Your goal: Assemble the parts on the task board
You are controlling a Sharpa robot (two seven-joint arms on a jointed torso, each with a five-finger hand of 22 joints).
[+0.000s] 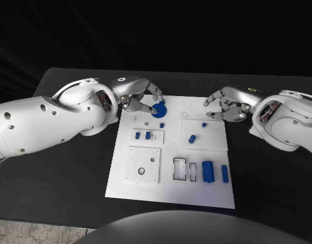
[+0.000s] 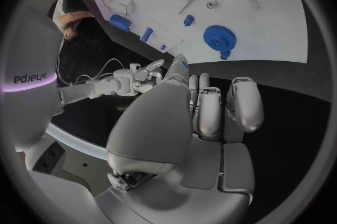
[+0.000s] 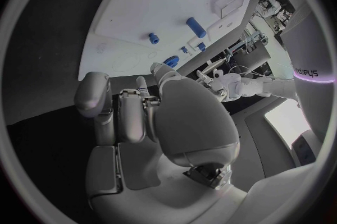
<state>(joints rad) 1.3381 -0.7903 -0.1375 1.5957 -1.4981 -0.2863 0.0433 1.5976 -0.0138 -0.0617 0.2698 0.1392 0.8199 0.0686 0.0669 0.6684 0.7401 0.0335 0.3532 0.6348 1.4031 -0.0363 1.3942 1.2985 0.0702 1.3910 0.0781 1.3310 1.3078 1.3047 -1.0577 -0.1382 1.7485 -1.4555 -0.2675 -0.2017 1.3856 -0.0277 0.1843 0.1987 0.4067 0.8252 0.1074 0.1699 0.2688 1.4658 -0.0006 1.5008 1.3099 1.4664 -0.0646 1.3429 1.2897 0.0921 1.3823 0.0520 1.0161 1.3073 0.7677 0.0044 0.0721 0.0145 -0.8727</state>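
Gear [image 1: 159,110] lies flat at the task board's [image 1: 145,190] far edge beside the left hand [image 1: 134,94], fingers curled, empty like the right hand [image 1: 228,105]; recommend seating it squarely.

A black table [image 1: 60,168] sits under everything, its dark top stretching out on all sides, with a strip of pale floor [image 1: 24,231] past its near corner.

dim surroundings, bright board [image 1: 172,168] (fisheye-bent edges)
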